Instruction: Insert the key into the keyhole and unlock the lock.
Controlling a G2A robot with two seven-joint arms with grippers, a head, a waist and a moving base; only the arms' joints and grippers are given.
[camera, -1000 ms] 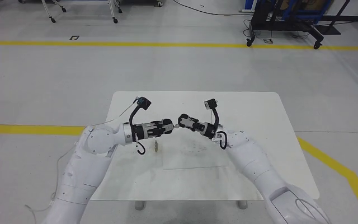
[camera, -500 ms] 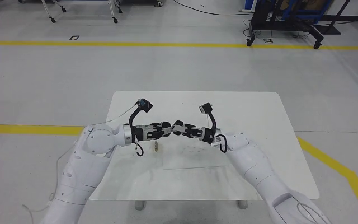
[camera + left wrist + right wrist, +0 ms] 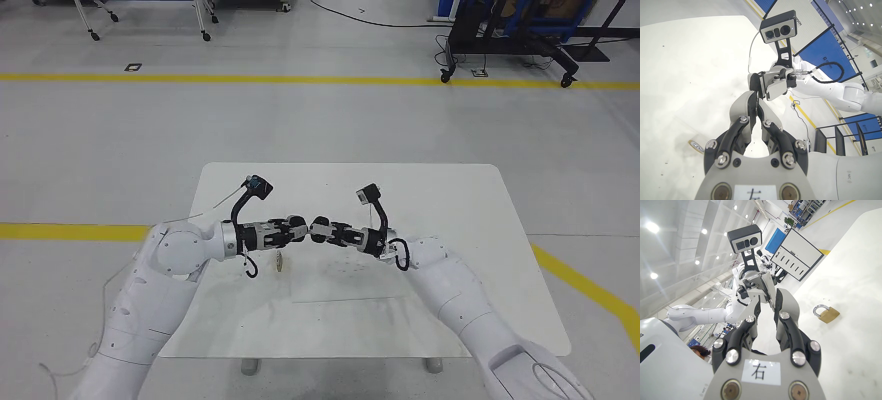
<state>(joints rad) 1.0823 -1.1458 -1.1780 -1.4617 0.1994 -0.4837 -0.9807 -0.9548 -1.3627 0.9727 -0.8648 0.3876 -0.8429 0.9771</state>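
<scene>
Above the middle of the white table (image 3: 450, 200) my two grippers meet tip to tip. My left gripper (image 3: 303, 226) (image 3: 756, 96) is shut on a small silver key (image 3: 758, 97), pinched flat between its black pads. My right gripper (image 3: 316, 229) (image 3: 768, 298) faces it with its fingers open, and the key (image 3: 771, 303) sits in the gap between them. A brass padlock (image 3: 826, 313) with a steel shackle (image 3: 281, 262) stands upright on the table, below and a little to the near side of the left gripper (image 3: 695, 146).
The table's far edge and right half are bare white surface. Beyond it lie open floor with yellow lines, carts and racks. A person shows at the edge of the right wrist view, away from the task's things.
The right arm has swung left until its gripper closed in on the left gripper's tip. The left arm with the key has hardly moved. The padlock stands where it was.
</scene>
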